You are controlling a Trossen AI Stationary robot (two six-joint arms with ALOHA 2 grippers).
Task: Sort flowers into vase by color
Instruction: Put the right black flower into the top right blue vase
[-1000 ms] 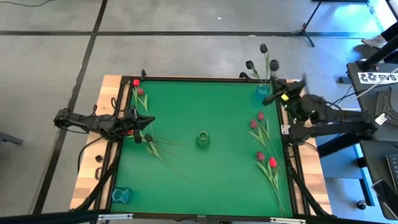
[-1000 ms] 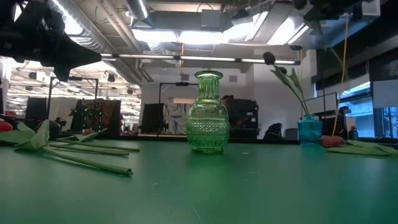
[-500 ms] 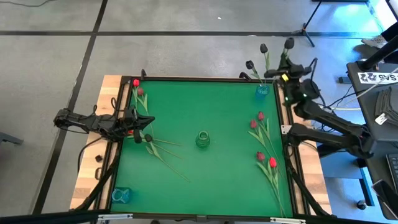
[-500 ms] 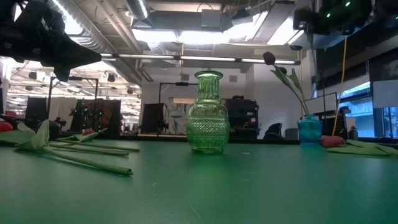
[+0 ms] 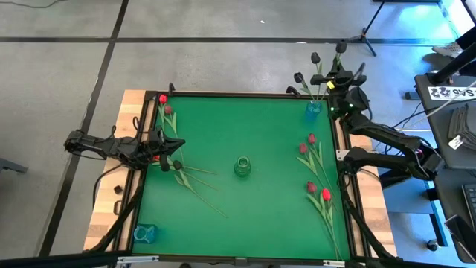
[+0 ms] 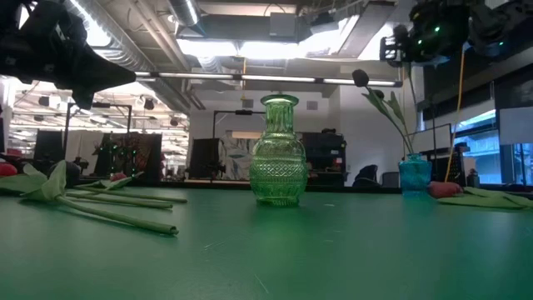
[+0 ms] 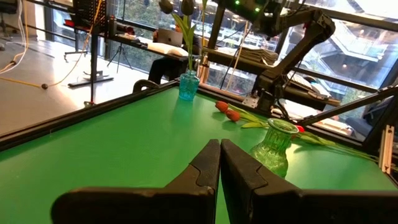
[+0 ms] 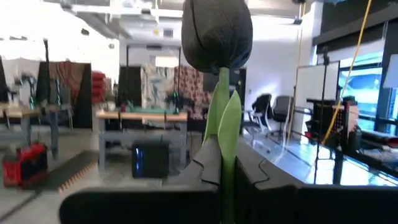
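Across the green table, going from the biggest thing down, the two dark arms reach in from opposite edges. On the left edge the left gripper waits low over a loose bunch of tulips, its fingers pressed together on nothing. At the far right corner the right gripper is raised above the blue vase, its fingers clamped on the green stem of a black tulip (the head stands upright just past the fingertips in the right wrist view). That blue vase already holds two black tulips. A green glass vase stands alone at the table's middle. Another small blue vase sits at the near left corner. Red tulips lie along the right side, and a mixed bunch of flowers lies by the left edge.
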